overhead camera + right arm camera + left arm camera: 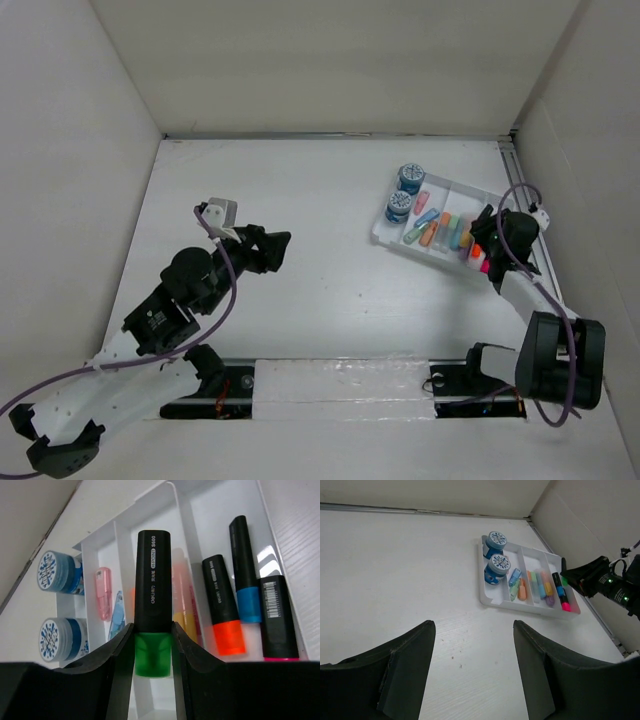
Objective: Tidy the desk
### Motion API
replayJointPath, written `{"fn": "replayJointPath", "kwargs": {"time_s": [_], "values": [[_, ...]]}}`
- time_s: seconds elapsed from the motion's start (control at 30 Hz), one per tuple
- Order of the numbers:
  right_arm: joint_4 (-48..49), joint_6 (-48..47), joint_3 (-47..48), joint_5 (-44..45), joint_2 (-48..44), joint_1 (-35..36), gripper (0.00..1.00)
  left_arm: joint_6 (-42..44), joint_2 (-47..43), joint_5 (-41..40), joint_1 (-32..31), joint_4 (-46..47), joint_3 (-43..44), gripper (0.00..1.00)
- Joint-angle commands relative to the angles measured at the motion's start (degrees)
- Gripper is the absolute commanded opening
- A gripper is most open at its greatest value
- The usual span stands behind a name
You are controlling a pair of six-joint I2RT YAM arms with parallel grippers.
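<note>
The desk [320,270] is a white tabletop between white walls. A small white compartmented tray [383,237] lies at its back right. My right gripper [487,230] is shut on a black highlighter with a green end [152,575] and holds it over the tray's [182,515] right side. In the right wrist view its fingers [122,650] clamp the green end. Orange [223,605], blue [245,570] and pink [279,620] highlighters lie in the compartment below. My left gripper [275,245] is open and empty over bare desk [395,570], well left of the tray [485,597].
Two round blue-lidded containers [411,177] [399,206] stand in the tray's left compartment. Small coloured items [530,585] fill the middle compartments. A metal rail [330,380] runs along the desk's back edge. The right wall stands close beside the tray.
</note>
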Motion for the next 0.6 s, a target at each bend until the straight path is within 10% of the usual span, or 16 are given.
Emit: {"fn": "replayJointPath", "kwargs": {"time_s": [0.0,0.27,0.57], "values": [[1.50,2.15,3.12,-12.98,3.37,-6.13,0.08,0.79,-0.66,0.83,0.11,1.72,1.69,0.60],[2.73,1.89,6.82,-22.68,10.84,-15.72,0.15,0.87,-1.01,0.47,0.11,1.98,1.51,0.60],[2.20,2.68,8.75,-22.07,9.97,-16.95,0.72,0.87,-0.66,-0.32,0.11,1.81,1.42,0.61]]}}
